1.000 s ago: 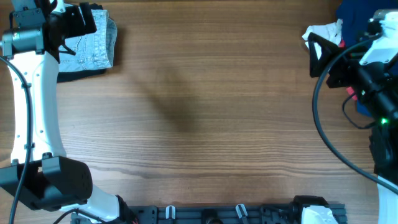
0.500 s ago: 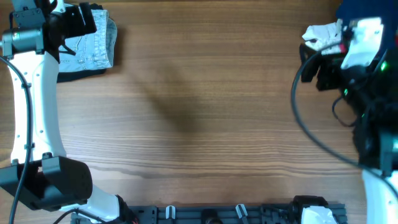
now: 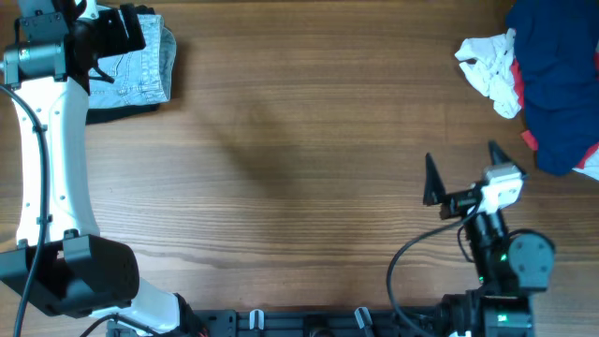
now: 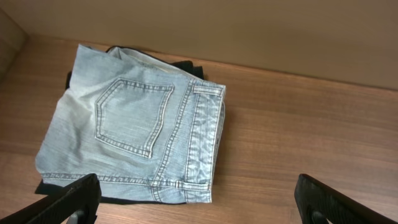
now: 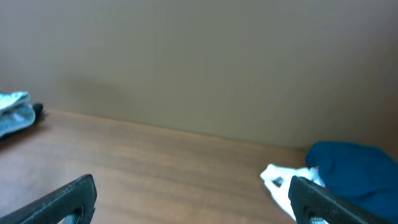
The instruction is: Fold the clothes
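Folded light blue jeans lie on a folded black garment at the far left corner; the left wrist view shows the jeans pocket side up. My left gripper hovers over them, open and empty. An unfolded pile lies at the far right: a white garment and a blue garment. My right gripper is open and empty above bare table, near the front right, well short of the pile. Its view shows the white garment and the blue one ahead.
A bit of red cloth shows at the blue garment's edge. A wall runs along the table's far edge. A black rail runs along the front edge between the arm bases.
My right arm has pulled back from the pile at the far right toward the front edge, holding nothing. The left arm and the jeans have not moved.
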Motion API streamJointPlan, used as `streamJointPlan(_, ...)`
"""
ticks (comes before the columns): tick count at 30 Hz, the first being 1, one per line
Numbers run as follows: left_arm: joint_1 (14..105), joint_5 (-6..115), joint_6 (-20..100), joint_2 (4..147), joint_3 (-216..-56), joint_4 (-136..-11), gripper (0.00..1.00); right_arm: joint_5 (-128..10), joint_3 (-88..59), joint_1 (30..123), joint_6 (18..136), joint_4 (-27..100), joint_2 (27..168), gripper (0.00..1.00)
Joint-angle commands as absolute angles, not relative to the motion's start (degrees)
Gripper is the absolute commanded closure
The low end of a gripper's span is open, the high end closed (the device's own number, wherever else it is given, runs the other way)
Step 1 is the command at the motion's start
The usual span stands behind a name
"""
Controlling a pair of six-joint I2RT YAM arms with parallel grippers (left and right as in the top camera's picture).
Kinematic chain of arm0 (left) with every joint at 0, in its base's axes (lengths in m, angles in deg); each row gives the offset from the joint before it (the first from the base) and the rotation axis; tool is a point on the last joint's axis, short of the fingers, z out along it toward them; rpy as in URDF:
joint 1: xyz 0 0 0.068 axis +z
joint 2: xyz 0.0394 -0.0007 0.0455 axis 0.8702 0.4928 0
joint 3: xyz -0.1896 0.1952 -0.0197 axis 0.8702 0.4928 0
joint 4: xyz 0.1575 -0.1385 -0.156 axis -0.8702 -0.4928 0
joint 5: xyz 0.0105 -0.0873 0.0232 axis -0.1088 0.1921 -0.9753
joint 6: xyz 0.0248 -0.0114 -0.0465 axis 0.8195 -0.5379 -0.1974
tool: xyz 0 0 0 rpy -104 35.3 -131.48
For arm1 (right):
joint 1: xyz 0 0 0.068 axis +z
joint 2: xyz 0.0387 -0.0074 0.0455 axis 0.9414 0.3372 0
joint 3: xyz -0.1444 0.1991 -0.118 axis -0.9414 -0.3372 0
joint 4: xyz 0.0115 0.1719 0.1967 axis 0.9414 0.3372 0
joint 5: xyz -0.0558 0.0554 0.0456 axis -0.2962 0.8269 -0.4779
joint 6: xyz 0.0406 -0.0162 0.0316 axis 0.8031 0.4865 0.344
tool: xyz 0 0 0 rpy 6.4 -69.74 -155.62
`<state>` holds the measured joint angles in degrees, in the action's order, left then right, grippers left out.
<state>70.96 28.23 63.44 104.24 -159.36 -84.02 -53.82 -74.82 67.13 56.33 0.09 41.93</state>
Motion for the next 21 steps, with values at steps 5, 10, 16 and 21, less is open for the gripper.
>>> streamJointPlan(5, 70.8, 28.7, 63.9, 104.6, -159.1, -83.9, 0.0, -51.9, -86.9, 67.3, 55.9, -2.2, 28.2, 0.0)
streamJointPlan(10, 70.8, 28.7, 63.9, 104.6, -159.1, -83.9, 0.0, -51.9, -88.2, 67.3, 55.8, -0.2, 26.7, 0.0)
streamJointPlan(16, 70.8, 28.7, 63.9, 104.6, -159.1, -83.9, 0.0, -51.9, -88.2, 67.3, 55.7, 2.3, 27.0, 0.0)
streamJointPlan(21, 70.8, 28.7, 63.9, 104.6, -159.1, -83.9, 0.0, -51.9, -88.2, 67.3, 55.7, 2.3, 27.5, 0.0)
